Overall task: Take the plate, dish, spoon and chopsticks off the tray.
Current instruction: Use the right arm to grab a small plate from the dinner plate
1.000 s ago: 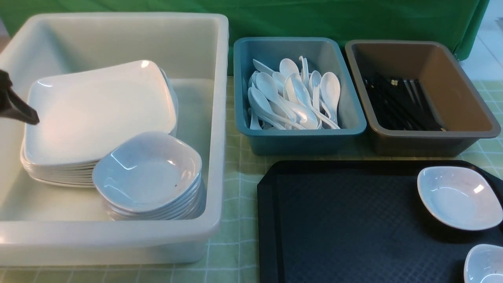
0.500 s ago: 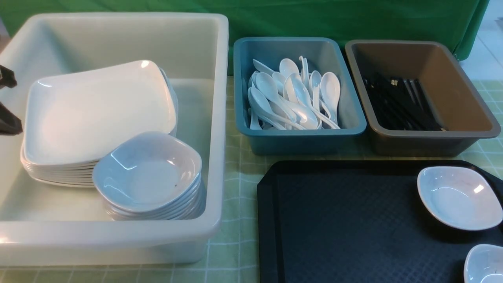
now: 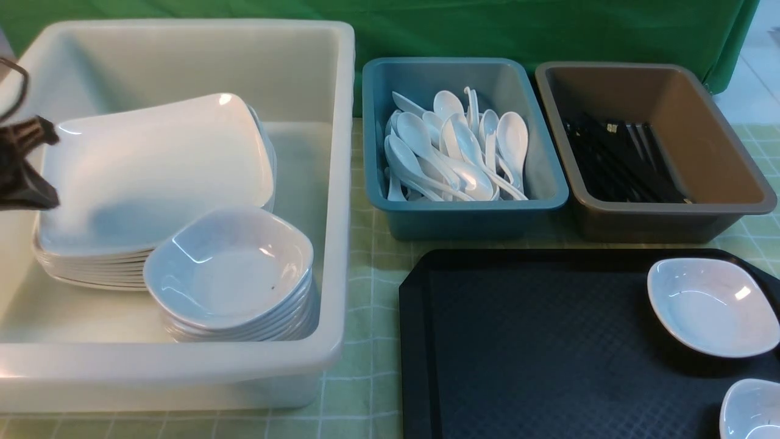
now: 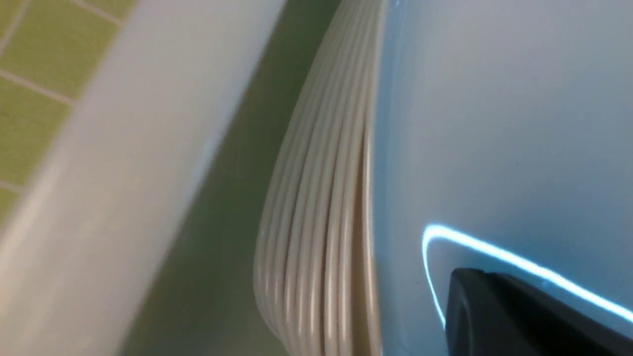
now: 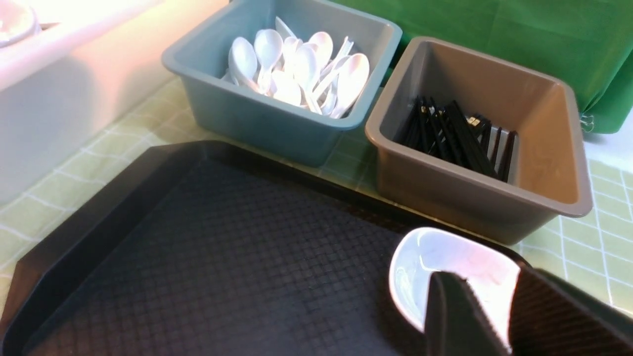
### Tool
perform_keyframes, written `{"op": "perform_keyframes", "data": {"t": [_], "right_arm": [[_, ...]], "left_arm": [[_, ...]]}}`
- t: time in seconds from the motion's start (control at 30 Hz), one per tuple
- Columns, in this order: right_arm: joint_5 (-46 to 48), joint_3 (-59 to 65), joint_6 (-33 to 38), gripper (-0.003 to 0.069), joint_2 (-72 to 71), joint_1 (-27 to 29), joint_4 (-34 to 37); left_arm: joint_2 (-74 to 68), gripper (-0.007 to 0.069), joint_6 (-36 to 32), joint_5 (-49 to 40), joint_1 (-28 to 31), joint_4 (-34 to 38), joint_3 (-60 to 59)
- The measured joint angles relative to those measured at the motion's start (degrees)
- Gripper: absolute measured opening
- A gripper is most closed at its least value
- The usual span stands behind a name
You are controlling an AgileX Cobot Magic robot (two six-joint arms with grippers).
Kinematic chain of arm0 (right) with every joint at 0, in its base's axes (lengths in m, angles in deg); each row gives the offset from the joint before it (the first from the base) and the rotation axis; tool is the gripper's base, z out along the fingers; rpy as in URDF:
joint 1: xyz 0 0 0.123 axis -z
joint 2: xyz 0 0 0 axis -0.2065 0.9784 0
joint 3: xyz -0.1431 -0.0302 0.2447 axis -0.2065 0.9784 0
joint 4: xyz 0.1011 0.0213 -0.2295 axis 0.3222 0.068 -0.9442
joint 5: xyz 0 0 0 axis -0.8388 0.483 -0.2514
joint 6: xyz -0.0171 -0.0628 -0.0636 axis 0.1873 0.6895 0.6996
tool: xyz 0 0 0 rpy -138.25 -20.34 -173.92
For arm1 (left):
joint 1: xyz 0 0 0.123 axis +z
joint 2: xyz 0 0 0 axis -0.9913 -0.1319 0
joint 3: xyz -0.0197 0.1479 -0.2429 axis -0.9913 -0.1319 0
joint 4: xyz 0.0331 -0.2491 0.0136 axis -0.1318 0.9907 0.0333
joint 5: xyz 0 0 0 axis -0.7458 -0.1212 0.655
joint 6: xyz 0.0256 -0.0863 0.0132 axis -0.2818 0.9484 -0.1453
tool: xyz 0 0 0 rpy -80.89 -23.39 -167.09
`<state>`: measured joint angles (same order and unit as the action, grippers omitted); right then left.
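**Cropped, covered and blurred**

The left hand [image 3: 30, 164] is cut by the picture's edge above the white tub [image 3: 341, 183]. The tray [image 3: 518, 341] runs out of frame, and a small dish [image 3: 752, 410] at its near right corner is half cropped. The top plate [image 3: 152, 171] hides all but the rims of the plates beneath [image 3: 91, 271]. The chopsticks [image 3: 621, 161] merge into one dark mass. The right hand [image 5: 482, 277] covers part of the other small dish [image 5: 435, 257], and the left wrist view is smeared.

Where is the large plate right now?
Front view, left side: the plate lies atop a stack of plates inside the white tub, behind the stacked small dishes.
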<state>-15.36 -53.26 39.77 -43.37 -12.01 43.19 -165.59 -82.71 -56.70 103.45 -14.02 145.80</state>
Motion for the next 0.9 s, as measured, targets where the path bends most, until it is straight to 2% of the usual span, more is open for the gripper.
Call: {"op": "perform_keyframes", "data": {"t": [0.27, 0.47, 0.67, 0.83, 0.9], "right_arm": [[-0.1, 0.0, -0.1, 0.0176, 0.0, 0.0, 0.0], [-0.5, 0.0, -0.1, 0.0176, 0.0, 0.0, 0.0], [-0.5, 0.0, -0.1, 0.0176, 0.0, 0.0, 0.0], [-0.6, 0.0, -0.2, 0.0176, 0.0, 0.0, 0.0], [-0.9, 0.0, -0.2, 0.0176, 0.0, 0.0, -0.1]], "left_arm": [[-4.3, -0.0011, 1.1, 2.3, -4.5, -4.2, 1.2], [-4.9, -0.0011, 5.2, 2.6, -4.6, -12.2, 3.7], [-6.1, -0.0011, 7.1, -5.2, -4.6, -19.6, 11.8], [-5.5, -0.0011, 7.3, -12.6, -4.6, -19.1, 18.9], [-4.2, -0.0011, 7.3, -18.1, -4.6, -17.7, 20.0]]}}
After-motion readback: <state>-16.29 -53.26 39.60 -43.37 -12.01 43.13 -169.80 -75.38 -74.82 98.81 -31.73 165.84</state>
